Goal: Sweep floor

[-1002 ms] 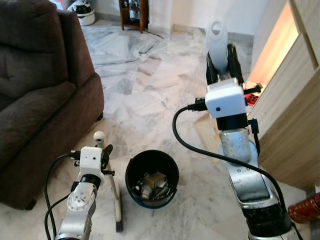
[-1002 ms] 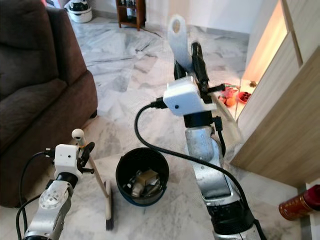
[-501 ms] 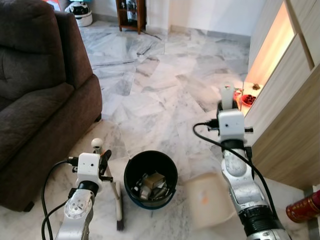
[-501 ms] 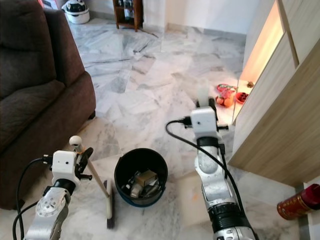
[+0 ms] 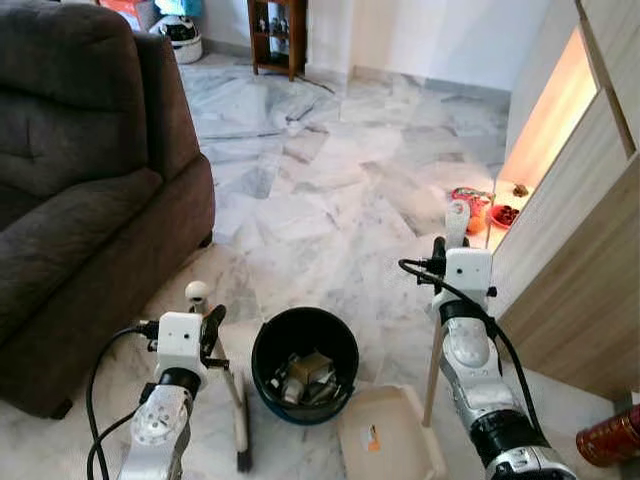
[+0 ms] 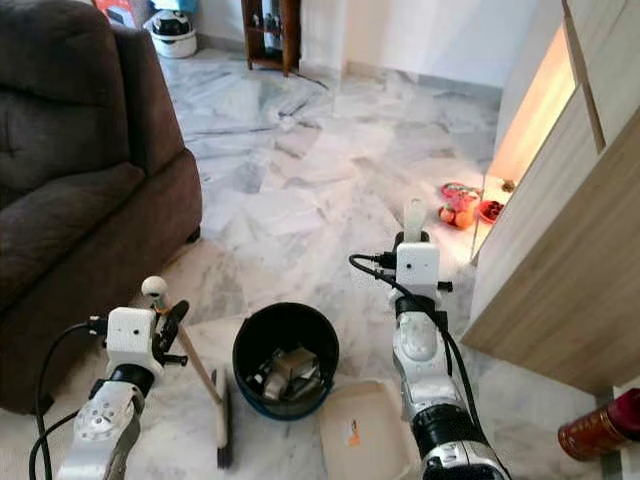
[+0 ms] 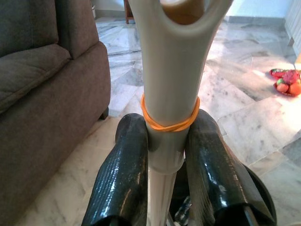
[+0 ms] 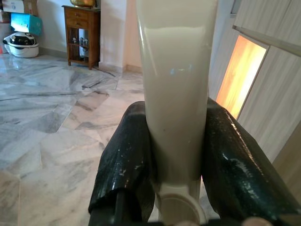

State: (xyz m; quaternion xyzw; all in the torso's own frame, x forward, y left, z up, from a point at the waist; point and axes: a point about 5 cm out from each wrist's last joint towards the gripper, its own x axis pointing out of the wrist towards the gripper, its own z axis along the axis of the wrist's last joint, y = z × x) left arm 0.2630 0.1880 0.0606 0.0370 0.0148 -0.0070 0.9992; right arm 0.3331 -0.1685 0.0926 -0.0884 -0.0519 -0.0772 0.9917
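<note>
Left gripper clamps the broom, right gripper the dustpan beside the bin: next, sweep more.

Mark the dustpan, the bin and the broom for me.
dustpan (image 5: 390, 445), left eye view, on its flat tray.
bin (image 5: 268, 345), left eye view, on its black rim.
broom (image 5: 240, 425), left eye view, on the brush head.

We count two claws, left and right, one broom, one dustpan, one black bin, one brown sofa, one red bottle and one wooden shelf.
</note>
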